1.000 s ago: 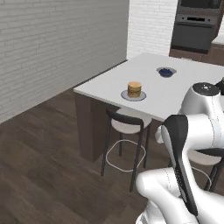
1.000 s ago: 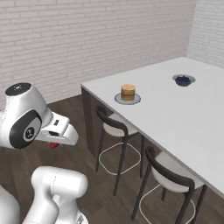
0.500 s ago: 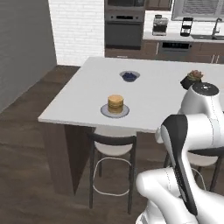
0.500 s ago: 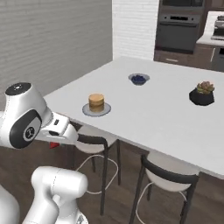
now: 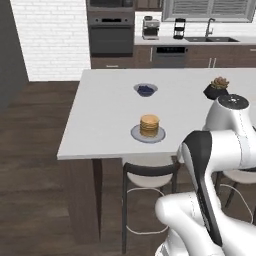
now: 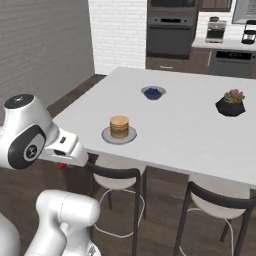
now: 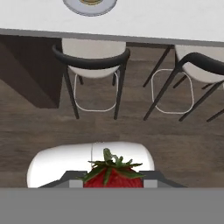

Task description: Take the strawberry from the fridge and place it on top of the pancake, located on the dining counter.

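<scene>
Strawberry is sitting clamped in the end effector, its green leaves pointing up toward twelve o'clock in the hand view, so the jaws are standing narrow around the fruit. In the right base view the end effector is hanging low beside the arm, below the bench edge, with a red speck showing under the hand.

The pancake is resting on its pale plate near the bench's front edge, at about eleven o'clock from the arm in the left base view; a bowl of blue berries is lying beyond it at twelve o'clock, and a dark potted plant is standing well apart at two o'clock. Two stools are tucked under the edge.

Carrying is the step in hand. Doing it well probably means lifting the fruit clear above the bench edge first, then travelling over the stack's centre, and lowering until it is touching the top pancake before loosening, since a rounded berry dropped off-centre is likely to roll onto the plate.
</scene>
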{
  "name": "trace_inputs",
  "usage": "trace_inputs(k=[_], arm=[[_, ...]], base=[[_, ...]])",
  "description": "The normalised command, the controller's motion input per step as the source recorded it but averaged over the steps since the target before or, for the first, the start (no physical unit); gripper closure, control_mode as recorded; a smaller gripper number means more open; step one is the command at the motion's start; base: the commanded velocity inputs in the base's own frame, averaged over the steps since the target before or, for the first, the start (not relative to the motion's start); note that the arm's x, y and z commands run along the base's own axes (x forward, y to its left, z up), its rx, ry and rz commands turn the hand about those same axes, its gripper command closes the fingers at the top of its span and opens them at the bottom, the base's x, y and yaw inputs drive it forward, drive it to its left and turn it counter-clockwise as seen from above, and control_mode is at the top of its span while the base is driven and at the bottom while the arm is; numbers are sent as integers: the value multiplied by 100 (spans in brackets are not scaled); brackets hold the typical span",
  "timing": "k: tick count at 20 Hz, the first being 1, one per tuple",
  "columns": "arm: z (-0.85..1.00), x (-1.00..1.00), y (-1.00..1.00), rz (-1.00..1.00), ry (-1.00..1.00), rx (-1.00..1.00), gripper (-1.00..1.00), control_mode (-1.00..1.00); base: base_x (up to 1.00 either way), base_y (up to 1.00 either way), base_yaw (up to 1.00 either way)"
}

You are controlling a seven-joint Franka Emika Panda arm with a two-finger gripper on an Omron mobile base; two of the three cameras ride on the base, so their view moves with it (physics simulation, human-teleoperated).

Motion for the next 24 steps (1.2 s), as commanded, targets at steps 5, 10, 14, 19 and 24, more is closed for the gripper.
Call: trace_inputs(k=[5, 10, 14, 19, 24], arm=[[0, 0, 0, 0, 0, 0, 100, 100], [0, 0, 0, 0, 0, 0, 100, 100], [0, 0, 0, 0, 0, 0, 100, 100], [0, 0, 0, 0, 0, 0, 100, 100], [0, 0, 0, 0, 0, 0, 100, 100]], base=[[34, 33, -8], [47, 24, -26], [32, 49, -31], [31, 62, -20], [43, 11, -10]])
